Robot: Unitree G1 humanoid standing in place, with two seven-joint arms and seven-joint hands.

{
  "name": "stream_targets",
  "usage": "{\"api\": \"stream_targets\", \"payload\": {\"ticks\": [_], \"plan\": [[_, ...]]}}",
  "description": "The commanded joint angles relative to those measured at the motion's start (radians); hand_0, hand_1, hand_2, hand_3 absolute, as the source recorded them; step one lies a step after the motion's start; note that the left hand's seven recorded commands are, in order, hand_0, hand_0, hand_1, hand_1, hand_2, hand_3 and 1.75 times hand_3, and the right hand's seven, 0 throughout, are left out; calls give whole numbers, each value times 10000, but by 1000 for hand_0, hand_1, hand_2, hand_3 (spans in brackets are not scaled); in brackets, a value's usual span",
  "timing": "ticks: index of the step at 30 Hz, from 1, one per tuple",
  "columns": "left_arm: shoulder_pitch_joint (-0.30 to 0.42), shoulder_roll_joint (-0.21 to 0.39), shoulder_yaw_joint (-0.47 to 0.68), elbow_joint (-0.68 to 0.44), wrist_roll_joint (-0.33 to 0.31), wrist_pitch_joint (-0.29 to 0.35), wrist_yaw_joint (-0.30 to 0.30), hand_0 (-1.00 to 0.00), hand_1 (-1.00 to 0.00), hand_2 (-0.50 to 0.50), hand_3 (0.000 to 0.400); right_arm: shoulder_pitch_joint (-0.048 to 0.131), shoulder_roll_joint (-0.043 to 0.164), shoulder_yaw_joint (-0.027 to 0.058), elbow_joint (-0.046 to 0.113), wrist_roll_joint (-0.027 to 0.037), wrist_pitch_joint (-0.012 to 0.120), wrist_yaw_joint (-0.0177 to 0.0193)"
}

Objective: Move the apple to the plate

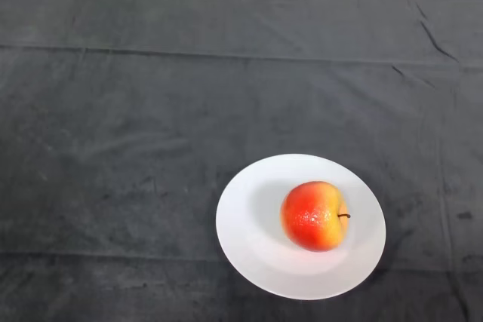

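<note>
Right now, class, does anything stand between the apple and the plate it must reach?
Nothing visible does. The apple already rests on the white plate, slightly right of its centre, stem pointing right. Only the dark cloth surrounds them.

Readable text: none anywhere in view.
Apple (315, 216): no sticker, label or brand mark on its skin.
Plate (249, 246): plain white, no print or number.
Desk (151, 111) cloth: dark, no signs.
</note>
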Motion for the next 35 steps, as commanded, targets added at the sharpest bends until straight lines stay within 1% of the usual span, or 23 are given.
{"api": "stream_targets", "payload": {"ticks": [1, 6, 15, 35], "plan": [[110, 143, -43, -245, 86, -142, 205, 0, 0, 0, 0, -168, -260, -7, 51, 196, -79, 22], [127, 154, -28, -209, 79, -174, 191, 0, 0, 0, 0, -168, -259, -7, 50, 196, -79, 21], [206, 175, 180, 246, -65, -628, 124, 0, 0, 0, 0, -167, -258, -6, 47, 195, -79, 20], [190, 231, 311, 620, -163, -958, 55, 0, 0, 0, 0, -164, -253, -4, 37, 194, -78, 16]]}}
